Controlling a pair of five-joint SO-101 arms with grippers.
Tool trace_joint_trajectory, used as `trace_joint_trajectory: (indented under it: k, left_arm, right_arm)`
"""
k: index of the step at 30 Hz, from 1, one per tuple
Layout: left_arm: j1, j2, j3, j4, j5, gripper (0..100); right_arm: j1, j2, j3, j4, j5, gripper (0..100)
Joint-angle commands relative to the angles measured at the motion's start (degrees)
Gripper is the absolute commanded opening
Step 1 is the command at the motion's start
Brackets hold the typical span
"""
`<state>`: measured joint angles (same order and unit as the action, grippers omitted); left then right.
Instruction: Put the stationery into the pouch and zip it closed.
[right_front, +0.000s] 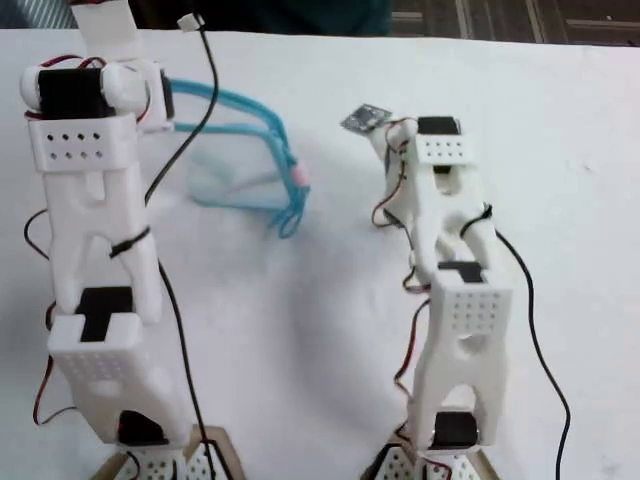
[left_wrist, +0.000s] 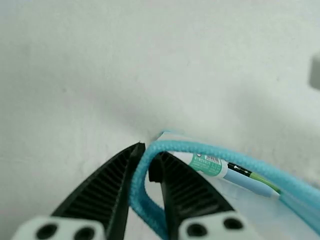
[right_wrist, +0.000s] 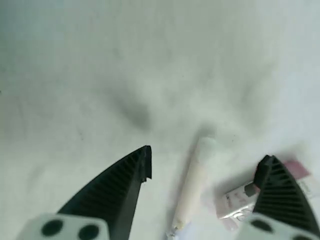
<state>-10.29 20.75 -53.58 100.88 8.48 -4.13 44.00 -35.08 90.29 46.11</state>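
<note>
I have the left gripper (left_wrist: 147, 155) clamped on the blue woven trim of the pouch (left_wrist: 225, 155), right at the corner where the trim bends. Its jaws are pressed together on the cord. In the high view the pouch (right_front: 225, 170) lies on the white table (right_front: 300, 330) in front of the left arm, with its mouth standing open. Two pens are already inside, lying just under the trim.

The right gripper (right_wrist: 206, 157) is wide apart and holds nothing. Between its jaws lies a white stick (right_wrist: 192, 190), and a small flat packet (right_wrist: 240, 200) rests beside the stick, close to one fingertip.

I judge the pouch to be light and soft. Its clear wall will fold if I push on it, so the trim is the only firm place to hold. The cord is thin and may slide in the pads if I pull sideways.

The white stick looks light, round and smooth, so it can roll. I would take it across its middle, with the jaws square to its length. The packet is thin and lies flat on the table, so I think it will be difficult to lift. I expect to take it by an edge.
</note>
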Motion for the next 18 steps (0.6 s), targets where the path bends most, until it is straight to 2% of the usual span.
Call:
trace_joint_trajectory:
  k: [1,3,6,13,18]
  left_arm:
    - [-0.3,0.4,-0.1,0.8,0.4,2]
    - [-0.3,0.4,-0.1,0.8,0.4,2]
    - [-0.3,0.4,-0.1,0.8,0.4,2]
    - [-0.3,0.4,-0.2,0.8,0.4,2]
    - [-0.3,0.4,-0.1,0.8,0.4,2]
  right_arm:
    - [0.9,4.4,-13.0,7.6,0.4,32.2]
    - [1.3,7.0,-18.1,11.2,0.4,32.2]
    - [1.7,9.0,-20.9,11.2,0.4,31.0]
    - [1.6,9.2,-13.9,11.1,-1.6,14.6]
    - [2.5,9.3,-11.0,11.0,-1.6,16.0]
